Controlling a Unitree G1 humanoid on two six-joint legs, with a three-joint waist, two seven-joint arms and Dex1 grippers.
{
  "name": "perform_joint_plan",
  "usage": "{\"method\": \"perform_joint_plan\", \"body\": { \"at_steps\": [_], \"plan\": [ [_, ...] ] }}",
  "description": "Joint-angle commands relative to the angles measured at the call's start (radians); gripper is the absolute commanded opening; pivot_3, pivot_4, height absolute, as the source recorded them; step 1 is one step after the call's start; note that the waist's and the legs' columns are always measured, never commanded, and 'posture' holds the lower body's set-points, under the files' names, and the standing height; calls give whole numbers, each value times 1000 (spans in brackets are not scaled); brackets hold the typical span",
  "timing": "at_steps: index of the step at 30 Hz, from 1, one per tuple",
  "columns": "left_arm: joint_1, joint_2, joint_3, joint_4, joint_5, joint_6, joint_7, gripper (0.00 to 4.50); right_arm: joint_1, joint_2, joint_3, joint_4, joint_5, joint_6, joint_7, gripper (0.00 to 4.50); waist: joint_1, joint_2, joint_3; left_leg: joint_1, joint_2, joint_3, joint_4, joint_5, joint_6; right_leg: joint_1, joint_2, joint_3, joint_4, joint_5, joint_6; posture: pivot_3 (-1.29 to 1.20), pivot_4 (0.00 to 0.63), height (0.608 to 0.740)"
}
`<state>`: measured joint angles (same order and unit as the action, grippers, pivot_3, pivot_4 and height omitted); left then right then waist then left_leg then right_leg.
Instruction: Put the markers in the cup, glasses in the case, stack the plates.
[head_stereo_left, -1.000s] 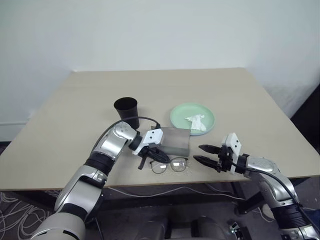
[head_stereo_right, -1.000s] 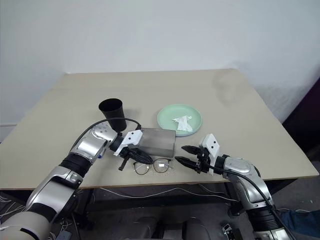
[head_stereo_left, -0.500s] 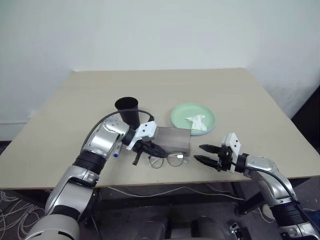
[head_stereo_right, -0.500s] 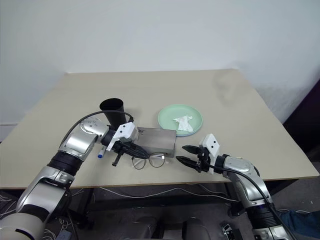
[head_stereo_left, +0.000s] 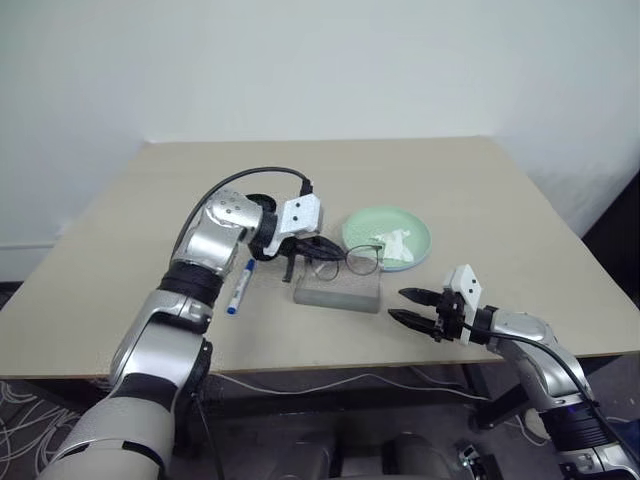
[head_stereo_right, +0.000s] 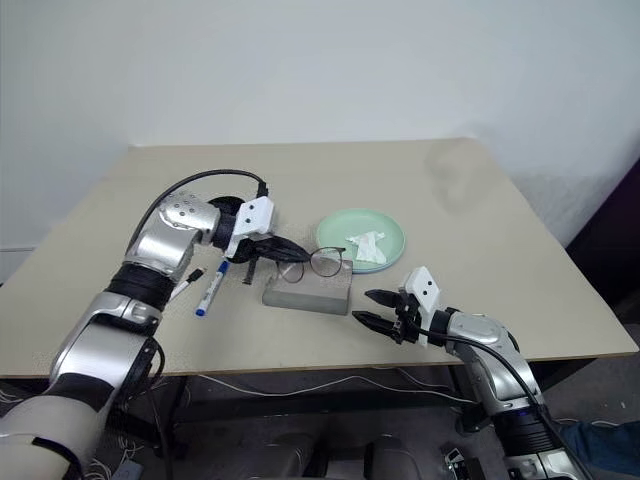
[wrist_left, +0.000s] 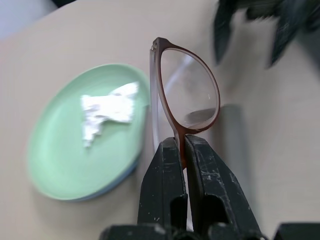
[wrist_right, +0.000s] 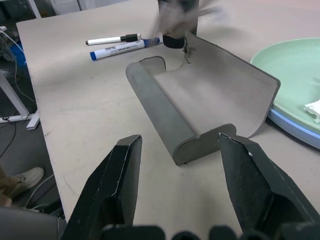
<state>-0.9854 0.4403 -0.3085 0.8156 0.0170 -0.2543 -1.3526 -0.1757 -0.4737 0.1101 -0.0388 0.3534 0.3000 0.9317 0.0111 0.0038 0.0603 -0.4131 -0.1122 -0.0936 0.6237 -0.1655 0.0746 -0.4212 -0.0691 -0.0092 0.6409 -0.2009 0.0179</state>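
Observation:
My left gripper (head_stereo_left: 326, 252) is shut on the bridge of the glasses (head_stereo_left: 364, 260) and holds them in the air just above the grey case (head_stereo_left: 338, 291). The pinch is plain in the left wrist view, on the brown rim (wrist_left: 187, 85). The case (wrist_right: 200, 100) lies open in front of my right gripper (head_stereo_left: 405, 306), whose fingers stand open and empty. The mint green plate (head_stereo_left: 387, 225) sits on the blue plate (wrist_right: 295, 131). Two markers, one blue-capped (head_stereo_left: 239, 287) and one black-capped (wrist_right: 112, 40), lie left of the case. The cup (head_stereo_left: 262, 203) is mostly hidden behind my left arm.
A crumpled white tissue (head_stereo_left: 392, 243) lies on the green plate. The table's front edge (head_stereo_left: 330, 372) runs just below the case and my right gripper. A black cable loops over my left forearm. The far half of the table (head_stereo_left: 330, 165) is bare.
My left gripper has lifted the glasses off the table near the front edge and carried them up and away to above the case, uncovering the markers. The right arm has stayed still.

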Motion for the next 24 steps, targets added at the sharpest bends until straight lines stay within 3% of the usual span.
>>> {"method": "perform_joint_plan", "body": {
  "at_steps": [1,8,22,24],
  "plan": [
    [-56,-26,-27,102,81,-158,72,28,-12,4,-19,-27,8,-16,-5,2637,0,0,0,0,0,0,0,0,0,0,0,-1,0,0,0,0,0,738],
    [-97,-55,-79,254,198,-294,132,28,0,4,-25,-42,10,-13,-19,2637,0,-1,0,-1,0,0,3,-1,2,1,0,-3,0,0,1,0,0,738],
    [-91,-90,-66,341,224,-266,52,28,4,11,-21,-52,10,-8,-37,2637,0,-1,0,-1,0,0,6,-3,5,3,0,-4,0,0,3,0,0,738],
    [-91,-94,-53,338,211,-246,35,633,3,11,-20,-51,11,-8,-36,2637,0,-1,0,-1,0,0,6,-3,5,3,0,-4,0,0,3,0,0,738]
  ]
}}
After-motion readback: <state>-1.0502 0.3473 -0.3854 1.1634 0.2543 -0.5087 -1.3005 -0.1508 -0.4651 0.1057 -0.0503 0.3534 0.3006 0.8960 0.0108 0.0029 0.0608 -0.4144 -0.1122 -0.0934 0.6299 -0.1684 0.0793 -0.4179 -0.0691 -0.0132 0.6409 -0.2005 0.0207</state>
